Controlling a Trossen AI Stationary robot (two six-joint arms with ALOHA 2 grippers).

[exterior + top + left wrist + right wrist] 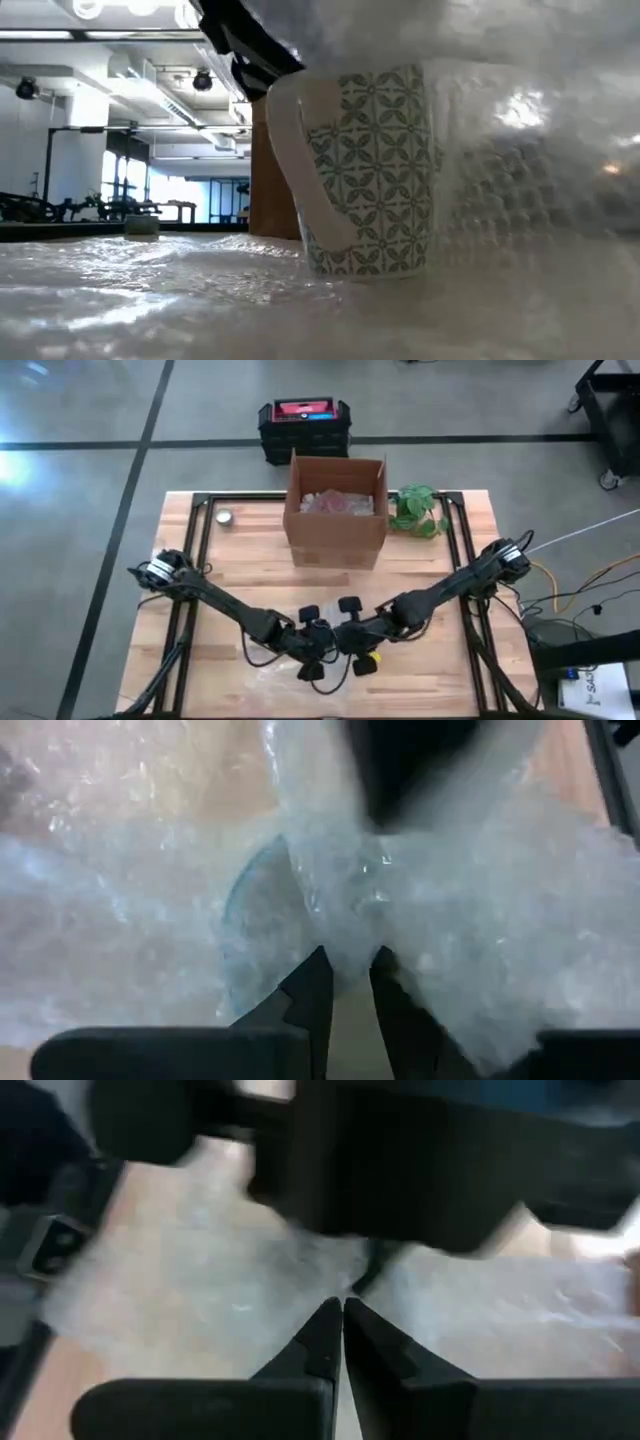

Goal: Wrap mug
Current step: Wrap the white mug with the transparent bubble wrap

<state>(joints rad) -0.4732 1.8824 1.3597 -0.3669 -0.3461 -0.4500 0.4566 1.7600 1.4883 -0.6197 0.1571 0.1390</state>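
A white mug (375,170) with a green leaf pattern stands upright on a sheet of bubble wrap (150,290), its handle (300,160) in plain sight. The wrap is pulled up over the mug's other side (520,150). In the high view both grippers meet above it near the table's front edge and hide it. My left gripper (318,650) and my right gripper (358,650) are each shut on the wrap. The mug's rim (245,910) shows through the wrap in the left wrist view. My left gripper pinches a gathered, raised fold of the bubble wrap (345,935) between its two fingertips, right beside the mug's rim. The fingers come from above, pointing down. The wrap spreads out from the pinch over the mug. My right gripper has its fingertips closed on a bunched bit of the bubble wrap (350,1285), from above. The left gripper stands close in front of it. Which edge of the sheet it has cannot be told.
An open cardboard box (336,510) with wrapped things inside stands at the table's far middle. A green plant (418,510) lies to its right and a small round tin (225,517) to its left. A black case (305,425) sits on the floor beyond.
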